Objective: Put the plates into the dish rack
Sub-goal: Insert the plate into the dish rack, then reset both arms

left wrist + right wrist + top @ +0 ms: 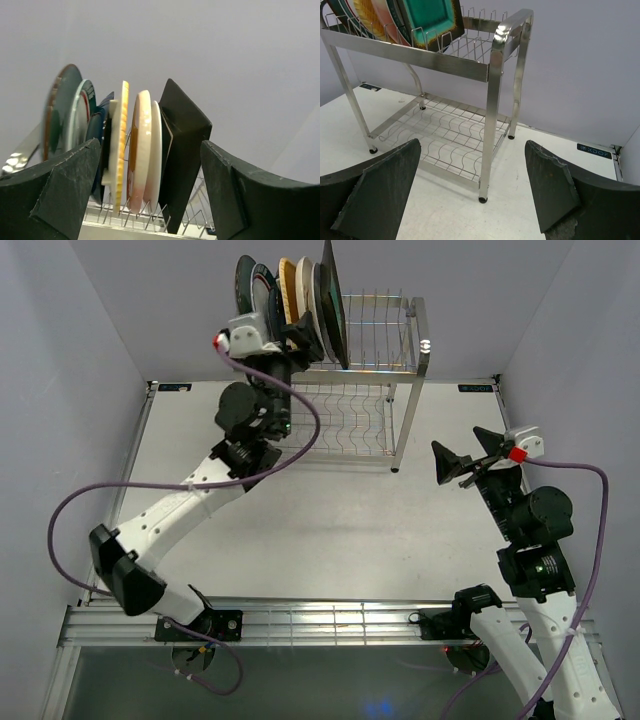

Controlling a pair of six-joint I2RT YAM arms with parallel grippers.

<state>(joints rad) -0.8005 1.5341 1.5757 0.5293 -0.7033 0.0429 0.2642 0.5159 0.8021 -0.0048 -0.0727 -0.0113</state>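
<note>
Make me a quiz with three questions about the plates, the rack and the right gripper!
1. Where in the rack are the plates?
A. flat on the bottom shelf
B. upright on the top shelf
C. hanging from a post

2. What colour is the inside of the square plate?
A. green
B. purple
C. red

3. How is the right gripper?
A. shut on a plate
B. shut on the rack
C. open, holding nothing

Answers:
1 B: they stand on edge in the top wires, and the bottom shelf is bare.
2 A: the right wrist view shows green inside a brown rim.
3 C: its jaws stand wide apart with nothing between them.
</note>
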